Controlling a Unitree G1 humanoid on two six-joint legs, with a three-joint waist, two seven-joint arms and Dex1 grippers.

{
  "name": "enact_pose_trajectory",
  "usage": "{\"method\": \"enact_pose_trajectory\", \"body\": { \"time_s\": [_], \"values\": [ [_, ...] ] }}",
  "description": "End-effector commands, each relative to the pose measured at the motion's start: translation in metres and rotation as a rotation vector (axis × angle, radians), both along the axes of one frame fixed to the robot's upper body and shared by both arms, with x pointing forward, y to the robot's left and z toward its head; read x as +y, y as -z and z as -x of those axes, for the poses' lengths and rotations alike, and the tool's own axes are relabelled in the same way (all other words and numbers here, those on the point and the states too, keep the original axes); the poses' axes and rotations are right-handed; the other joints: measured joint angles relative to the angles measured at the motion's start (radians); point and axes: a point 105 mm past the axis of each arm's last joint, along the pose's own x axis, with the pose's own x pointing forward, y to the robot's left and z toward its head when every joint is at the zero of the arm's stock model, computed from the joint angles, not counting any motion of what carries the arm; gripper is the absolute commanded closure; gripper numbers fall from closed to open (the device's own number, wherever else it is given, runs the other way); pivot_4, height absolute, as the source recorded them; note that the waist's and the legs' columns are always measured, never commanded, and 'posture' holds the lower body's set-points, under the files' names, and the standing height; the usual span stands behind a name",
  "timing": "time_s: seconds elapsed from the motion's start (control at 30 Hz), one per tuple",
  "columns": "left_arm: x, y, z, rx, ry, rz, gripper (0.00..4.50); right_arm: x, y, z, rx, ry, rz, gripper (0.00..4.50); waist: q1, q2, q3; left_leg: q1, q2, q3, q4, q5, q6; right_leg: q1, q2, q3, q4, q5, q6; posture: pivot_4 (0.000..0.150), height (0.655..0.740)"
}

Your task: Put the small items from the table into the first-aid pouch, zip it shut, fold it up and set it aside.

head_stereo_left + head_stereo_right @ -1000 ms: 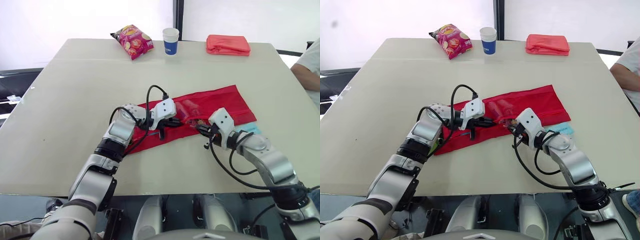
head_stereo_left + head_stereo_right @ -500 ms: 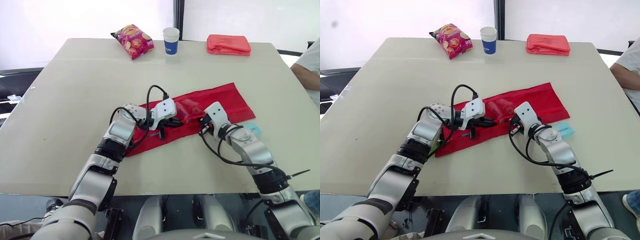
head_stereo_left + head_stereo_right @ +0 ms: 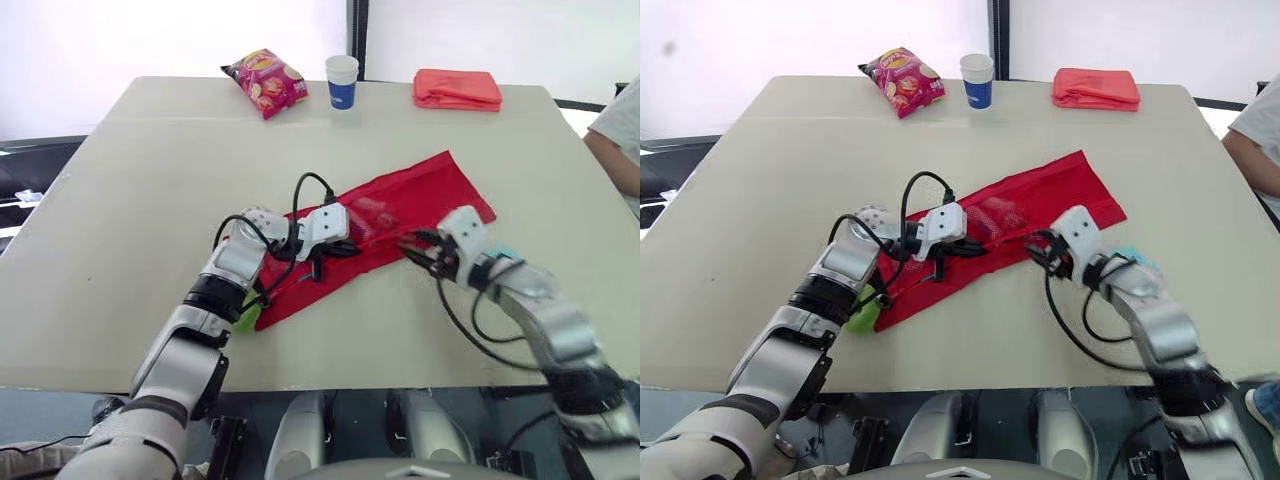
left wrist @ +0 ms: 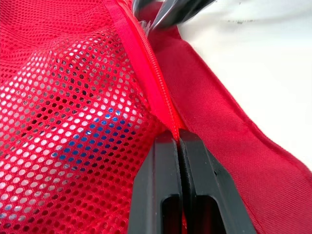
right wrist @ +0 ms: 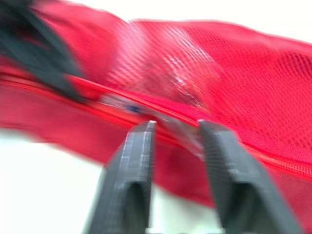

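Head views: red first-aid pouch (image 3: 410, 200) lies slantwise at the middle of the desk (image 3: 130, 180). Left gripper (image 3: 340, 248) sits on the pouch's near edge, about midway along. Right gripper (image 3: 415, 250) is at the same edge, just beside it, toward the pouch's right end. Green item (image 3: 862, 312) rests on the desk at the pouch's left end, partly under the left forearm. Pale blue item (image 3: 1132, 256) lies beside the right forearm, partly hidden. Far edge of desk: snack bag (image 3: 265, 82), paper cup (image 3: 342, 81), folded red cloth (image 3: 457, 89).

Left wrist view: fingers (image 4: 163, 165) pressed together, pinching the pouch's zipper seam. Blue and pale contents show through the mesh panel (image 4: 73, 97).

Right wrist view (blurred): fingers (image 5: 134, 161) spread, zipper seam crossing the gap between them. Contact with the seam cannot be told.
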Motion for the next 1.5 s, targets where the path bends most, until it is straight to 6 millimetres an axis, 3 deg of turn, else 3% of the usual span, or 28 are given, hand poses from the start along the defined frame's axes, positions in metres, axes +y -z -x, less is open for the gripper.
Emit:
{"method": "enact_pose_trajectory", "body": {
  "time_s": [0.03,0.1,0.17,0.3,0.53,0.6,0.67,0.73,0.8,1.07,1.3,1.5],
  "values": [
    [0.032,-0.013,-0.009,-0.077,0.006,-0.06,4.5,-0.011,-0.035,0.033,-0.075,-0.078,-0.016,0.97,-0.003,0.0,0.0,0.0,0.0,0.001,0.0,0.0,0.0,0.0,0.0,0.0,0.0,0.0,0.0,0.15,0.74],
    [0.049,-0.018,-0.017,-0.121,-0.015,-0.103,4.5,-0.018,-0.041,0.046,-0.069,-0.094,0.0,0.02,-0.001,0.0,0.0,0.001,0.0,0.002,0.001,0.0,0.0,0.0,0.0,0.0,0.0,-0.002,-0.001,0.15,0.74],
    [0.068,-0.031,-0.029,-0.188,-0.069,-0.141,4.5,-0.029,-0.049,0.058,-0.082,-0.099,0.042,0.02,0.005,0.0,0.0,0.001,0.001,0.001,0.001,0.0,0.0,0.0,0.0,0.0,0.0,-0.003,-0.001,0.15,0.74],
    [0.081,-0.044,-0.041,-0.18,-0.16,-0.112,4.5,-0.038,-0.057,0.068,-0.104,-0.094,0.076,0.02,0.007,-0.002,0.0,-0.001,0.0,0.001,0.001,0.0,0.0,0.0,-0.001,0.0,-0.002,-0.003,-0.001,0.15,0.74],
    [0.088,-0.065,-0.038,-0.028,-0.249,0.162,2.3,-0.054,-0.061,0.077,-0.073,-0.065,0.088,0.0,0.012,-0.003,0.0,-0.002,-0.001,0.0,0.002,0.0,0.001,0.0,-0.002,-0.001,-0.002,-0.003,-0.001,0.15,0.74],
    [0.077,-0.074,-0.032,0.019,-0.213,0.251,1.6,-0.058,-0.062,0.078,-0.088,-0.044,0.108,0.0,0.01,-0.003,0.0,-0.002,-0.001,0.0,0.002,0.0,0.001,0.0,-0.002,-0.001,-0.002,-0.003,-0.001,0.15,0.74],
    [0.061,-0.078,-0.024,0.031,-0.179,0.287,1.6,-0.059,-0.062,0.08,-0.084,-0.042,0.111,0.0,0.009,-0.003,0.0,-0.002,0.0,0.0,0.002,0.0,0.0,0.001,-0.002,-0.001,-0.002,-0.003,-0.001,0.15,0.74],
    [0.025,-0.07,-0.015,0.037,-0.138,0.278,1.6,-0.064,-0.06,0.083,-0.067,-0.028,0.109,0.0,0.013,-0.003,0.0,-0.001,-0.001,-0.001,0.002,0.0,0.0,0.002,-0.002,-0.001,-0.001,-0.003,-0.001,0.15,0.74],
    [0.002,-0.064,-0.008,0.033,-0.127,0.266,1.6,-0.068,-0.06,0.084,-0.06,-0.017,0.107,0.0,0.026,-0.003,0.0,-0.001,-0.001,-0.001,0.002,0.0,0.0,0.003,-0.003,-0.001,-0.002,-0.003,-0.001,0.15,0.74],
    [-0.065,-0.045,-0.025,-0.025,-0.152,0.216,1.6,-0.079,-0.064,0.088,-0.068,0.044,0.14,0.0,0.029,-0.003,0.0,-0.001,-0.002,-0.001,0.003,0.0,0.001,0.003,-0.001,-0.001,-0.002,-0.003,0.0,0.15,0.74],
    [-0.088,-0.028,-0.036,-0.042,-0.109,0.103,1.6,-0.081,-0.06,0.092,-0.059,0.075,0.143,0.0,0.029,-0.003,0.0,0.0,-0.002,-0.001,0.003,0.0,0.001,0.003,0.0,0.0,-0.003,-0.003,0.0,0.15,0.74],
    [-0.09,-0.018,-0.034,-0.025,-0.064,0.065,1.6,-0.08,-0.058,0.094,-0.054,0.084,0.148,0.0,0.029,-0.003,0.0,-0.001,-0.002,-0.002,0.003,0.0,0.001,0.003,-0.001,0.0,-0.004,-0.003,0.0,0.15,0.74]
  ]
}}
